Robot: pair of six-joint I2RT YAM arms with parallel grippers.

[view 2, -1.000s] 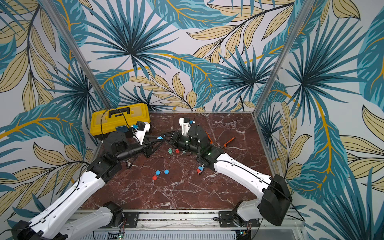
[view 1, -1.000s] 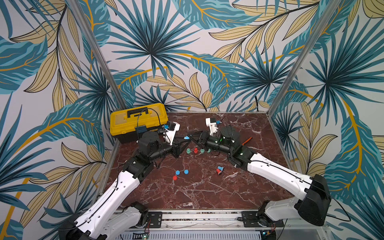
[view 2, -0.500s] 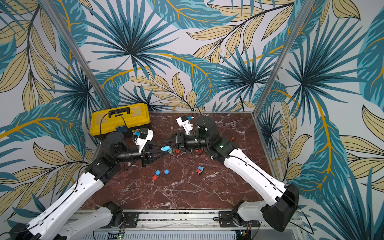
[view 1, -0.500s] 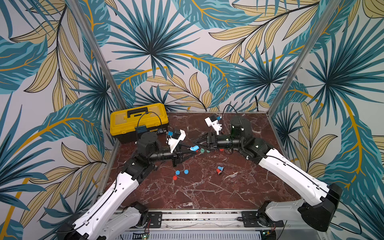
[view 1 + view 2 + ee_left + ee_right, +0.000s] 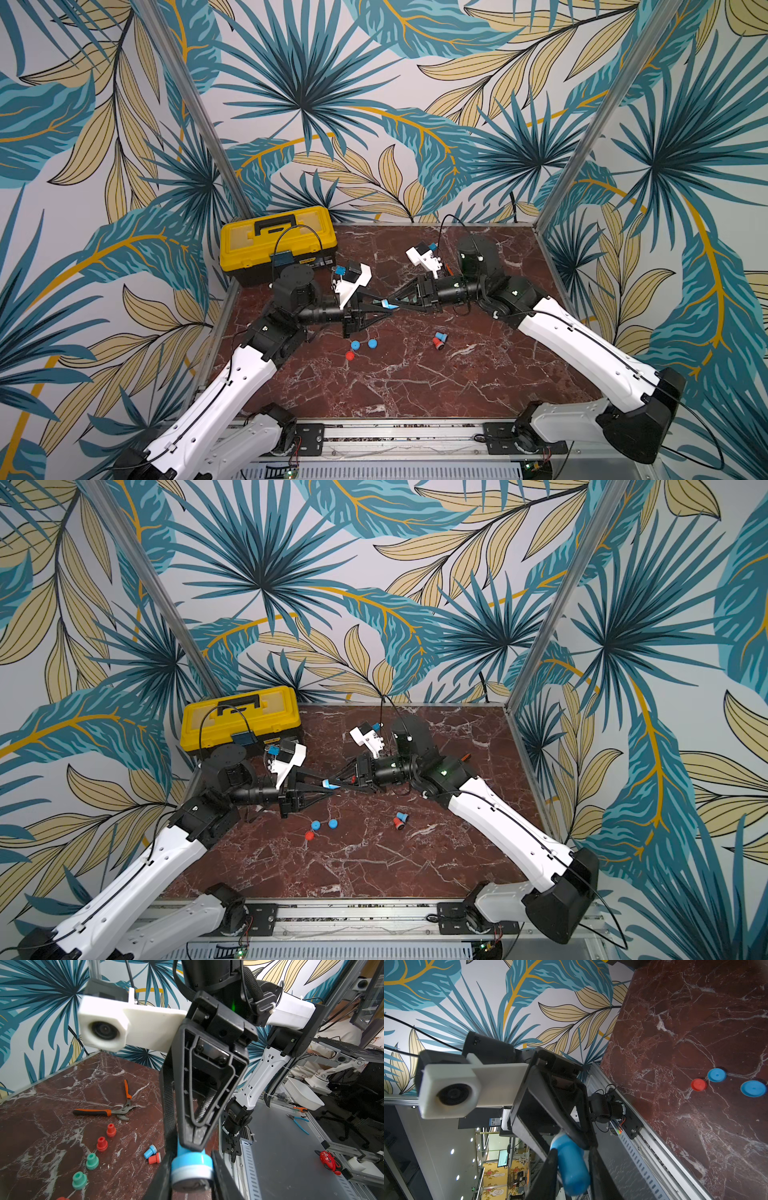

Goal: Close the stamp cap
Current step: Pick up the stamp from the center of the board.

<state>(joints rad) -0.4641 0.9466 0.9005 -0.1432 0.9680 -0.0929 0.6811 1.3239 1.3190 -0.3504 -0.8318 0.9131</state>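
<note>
left gripper: closed on blue stamp, held above the table | right gripper: narrow, pinching the stamp's opposite end, tip to tip | surroundings: loose blue cap, pliers, yellow toolbox, all well apart

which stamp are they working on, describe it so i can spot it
Over the middle of the red marble table, the left hand and right hand meet tip to tip. Pinched between them is the blue stamp, with a white band; it alone is off the table, while the loose blue caps lie on the marble.
</note>
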